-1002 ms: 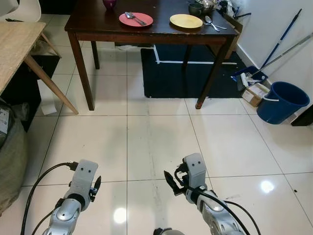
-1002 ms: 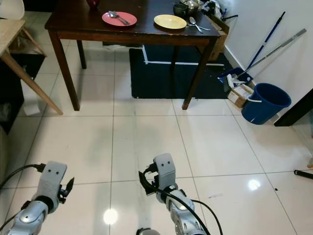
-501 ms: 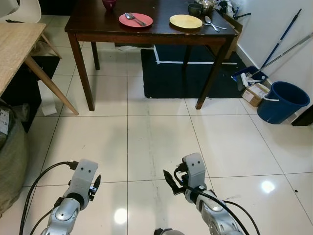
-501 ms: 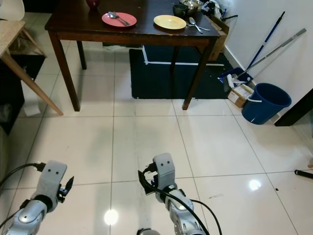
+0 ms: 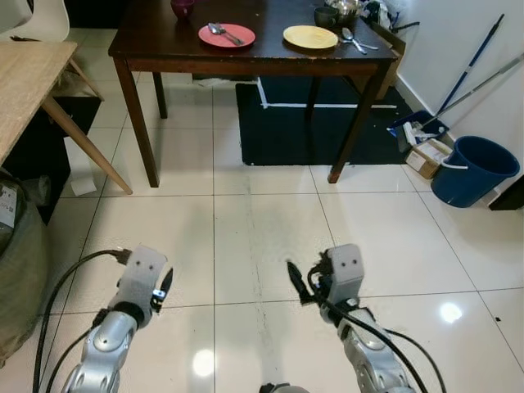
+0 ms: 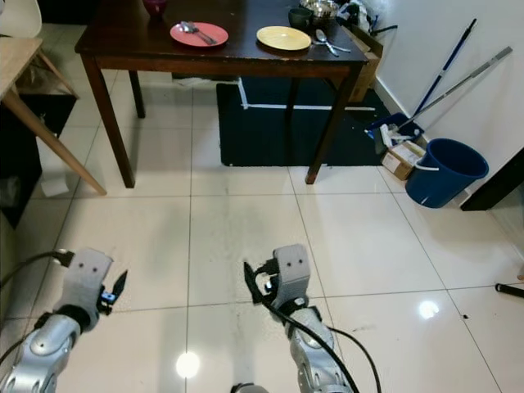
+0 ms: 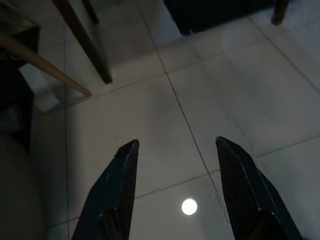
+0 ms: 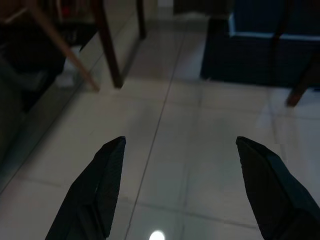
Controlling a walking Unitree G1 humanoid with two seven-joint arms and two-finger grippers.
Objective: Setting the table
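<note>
Two plates sit on the dark table (image 5: 164,51) far ahead of both my claws: in my left eye view a red plate (image 5: 227,34) with cutlery on it lies well beyond my left claw (image 5: 163,286), and a yellow plate (image 5: 310,37) lies well beyond my right claw (image 5: 296,282). Spoons (image 5: 354,38) rest just right of the yellow plate, with bowls (image 5: 337,11) behind them. Both claws hang low over the white tiled floor (image 5: 262,221), holding nothing. A blue bucket (image 5: 474,169) stands far off to the right of my right claw, and a light wooden table (image 5: 29,78) stands off to the left of my left claw.

In my right eye view the same layout shows, with a dark rug (image 6: 286,123) under the table, ahead of my right claw.

In my left wrist view my fingers (image 7: 117,190) are spread apart over bare tile, a table leg (image 7: 82,42) ahead of them.

In my right wrist view my fingers (image 8: 102,185) are spread wide, empty, with the rug ahead beyond them.
</note>
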